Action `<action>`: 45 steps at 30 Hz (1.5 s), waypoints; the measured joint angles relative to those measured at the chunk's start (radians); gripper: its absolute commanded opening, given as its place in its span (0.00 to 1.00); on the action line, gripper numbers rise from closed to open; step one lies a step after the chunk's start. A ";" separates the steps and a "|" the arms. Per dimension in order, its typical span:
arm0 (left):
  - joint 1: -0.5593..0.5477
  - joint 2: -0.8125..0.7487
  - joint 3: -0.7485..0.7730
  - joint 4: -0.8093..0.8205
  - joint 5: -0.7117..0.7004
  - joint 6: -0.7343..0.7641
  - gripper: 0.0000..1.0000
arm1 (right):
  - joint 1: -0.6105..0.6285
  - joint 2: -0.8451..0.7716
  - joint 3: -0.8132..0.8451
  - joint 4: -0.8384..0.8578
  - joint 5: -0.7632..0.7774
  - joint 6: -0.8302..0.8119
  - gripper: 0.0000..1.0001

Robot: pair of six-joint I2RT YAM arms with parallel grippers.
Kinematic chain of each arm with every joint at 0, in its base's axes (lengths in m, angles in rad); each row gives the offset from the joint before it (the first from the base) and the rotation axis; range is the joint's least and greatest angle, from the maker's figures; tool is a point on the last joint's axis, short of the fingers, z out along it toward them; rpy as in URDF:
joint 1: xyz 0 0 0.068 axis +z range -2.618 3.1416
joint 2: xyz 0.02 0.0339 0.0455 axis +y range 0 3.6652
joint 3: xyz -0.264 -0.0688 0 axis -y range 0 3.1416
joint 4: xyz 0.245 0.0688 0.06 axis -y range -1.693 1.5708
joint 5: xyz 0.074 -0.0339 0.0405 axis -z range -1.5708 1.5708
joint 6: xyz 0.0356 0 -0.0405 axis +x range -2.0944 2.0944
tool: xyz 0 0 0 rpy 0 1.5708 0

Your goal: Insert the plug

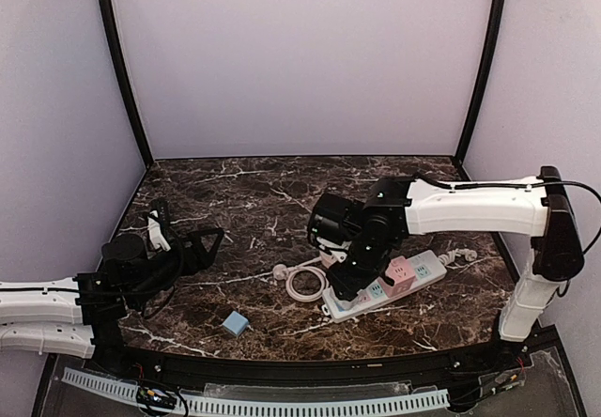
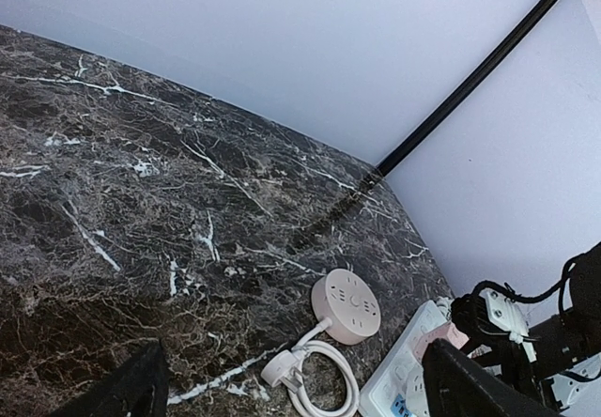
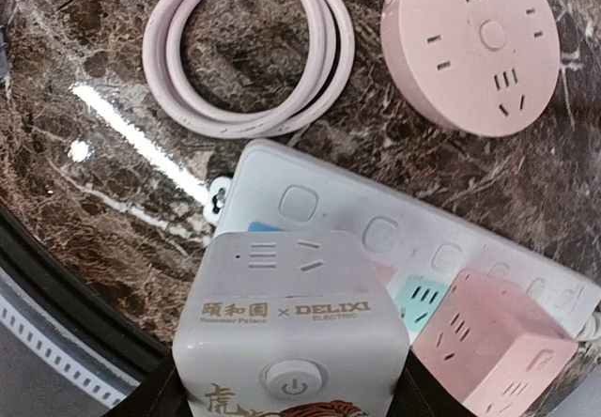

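My right gripper (image 3: 291,384) is shut on a pale grey cube plug adapter (image 3: 291,295) with a power button and gold lettering. It holds the cube over the near end of the white power strip (image 3: 376,224). I cannot tell whether the cube touches the strip. A pink cube adapter (image 3: 493,351) sits on the strip beside it. In the top view the right gripper (image 1: 352,281) is over the strip (image 1: 430,270). My left gripper (image 1: 192,243) is open and empty at the table's left, its fingers (image 2: 479,384) at the wrist view's bottom corners.
A round pink socket (image 3: 479,46) lies beyond the strip with its coiled cable (image 3: 249,51) and its plug (image 2: 280,368) on the marble. A small blue block (image 1: 236,323) lies near the front edge. Purple walls enclose the table.
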 measured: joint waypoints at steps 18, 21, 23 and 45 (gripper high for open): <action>0.000 -0.006 -0.002 0.000 0.000 0.000 0.94 | 0.022 -0.114 -0.038 -0.100 0.097 0.342 0.00; 0.000 -0.006 -0.002 0.000 0.000 0.000 0.94 | 0.020 -0.101 -0.048 -0.090 0.100 0.346 0.00; 0.000 -0.006 -0.002 0.000 0.000 0.000 0.94 | 0.018 -0.092 -0.050 -0.082 0.103 0.347 0.00; 0.000 -0.004 -0.002 0.000 0.008 0.000 0.99 | -0.005 -0.060 -0.101 -0.006 0.100 0.354 0.00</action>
